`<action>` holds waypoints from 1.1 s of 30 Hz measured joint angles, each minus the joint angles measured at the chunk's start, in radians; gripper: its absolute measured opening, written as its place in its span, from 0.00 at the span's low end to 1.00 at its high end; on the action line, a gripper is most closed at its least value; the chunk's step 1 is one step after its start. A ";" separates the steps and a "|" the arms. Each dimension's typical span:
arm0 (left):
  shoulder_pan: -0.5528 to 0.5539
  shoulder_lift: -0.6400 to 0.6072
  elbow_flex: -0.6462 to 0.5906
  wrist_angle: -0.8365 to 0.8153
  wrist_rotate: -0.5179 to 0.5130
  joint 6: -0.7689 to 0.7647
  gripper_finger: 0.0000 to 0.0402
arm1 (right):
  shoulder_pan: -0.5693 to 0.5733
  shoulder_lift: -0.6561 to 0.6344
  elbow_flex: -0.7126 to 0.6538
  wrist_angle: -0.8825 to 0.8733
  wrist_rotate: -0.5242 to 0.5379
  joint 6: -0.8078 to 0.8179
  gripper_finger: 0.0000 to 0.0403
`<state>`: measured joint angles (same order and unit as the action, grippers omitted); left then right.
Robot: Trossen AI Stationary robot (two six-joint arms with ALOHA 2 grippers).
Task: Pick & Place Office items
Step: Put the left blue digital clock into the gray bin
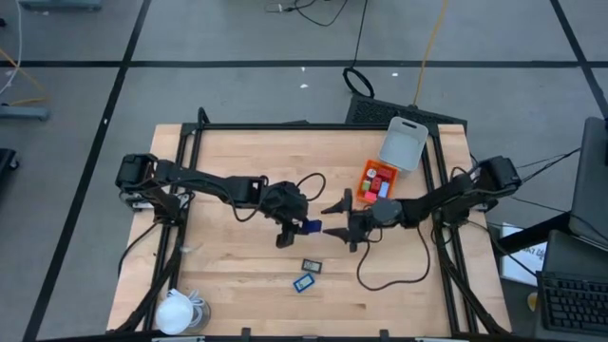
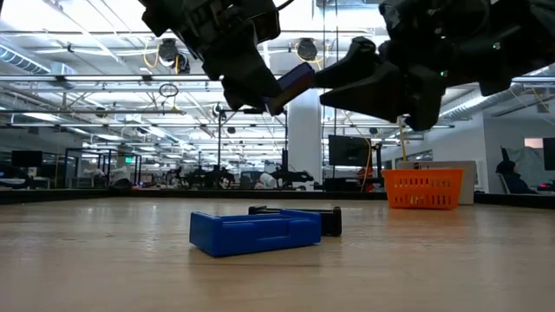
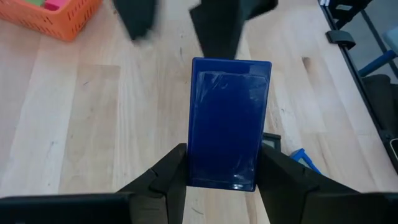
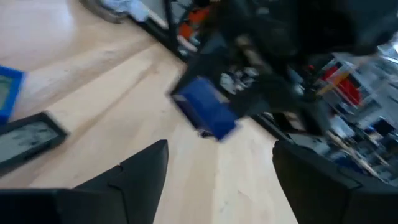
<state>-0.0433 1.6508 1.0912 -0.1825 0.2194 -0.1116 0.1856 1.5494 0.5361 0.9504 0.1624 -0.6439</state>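
My left gripper (image 1: 297, 222) is over the middle of the table, shut on a blue flat rectangle (image 3: 227, 124). The rectangle also shows in the low view (image 2: 295, 84), well above the table. My right gripper (image 1: 333, 217) is open and empty. It faces the left gripper, with its fingers just to the right of the held rectangle (image 4: 205, 111). A second blue flat rectangle (image 1: 304, 282) and a dark flat rectangle (image 1: 312, 265) lie flat on the table nearer the front edge. The orange tray (image 1: 377, 179) holds red and other small pieces. My left gripper pinches the blue rectangle by its two long edges (image 3: 198, 167), near the end closest to the wrist, one finger (image 3: 171, 171) on each side. The rectangle sticks out forward past the fingertips, along the fingers. It is lifted clear of the table and tilted (image 2: 295, 84).
A grey bin stands at the tray's far side. A white round lump with a cord (image 1: 177, 312) sits at the near left corner. A dark cable (image 1: 389, 275) loops above the table from the right arm. Bare wood lies left of centre.
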 joint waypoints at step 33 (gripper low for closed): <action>0.003 -0.002 0.000 0.010 0.015 0.002 0.54 | 0.027 0.099 0.102 -0.009 -0.002 -0.084 0.13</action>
<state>-0.0404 1.6493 1.0912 -0.1724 0.2340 -0.1096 0.2123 1.6480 0.6384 0.9414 0.1608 -0.7282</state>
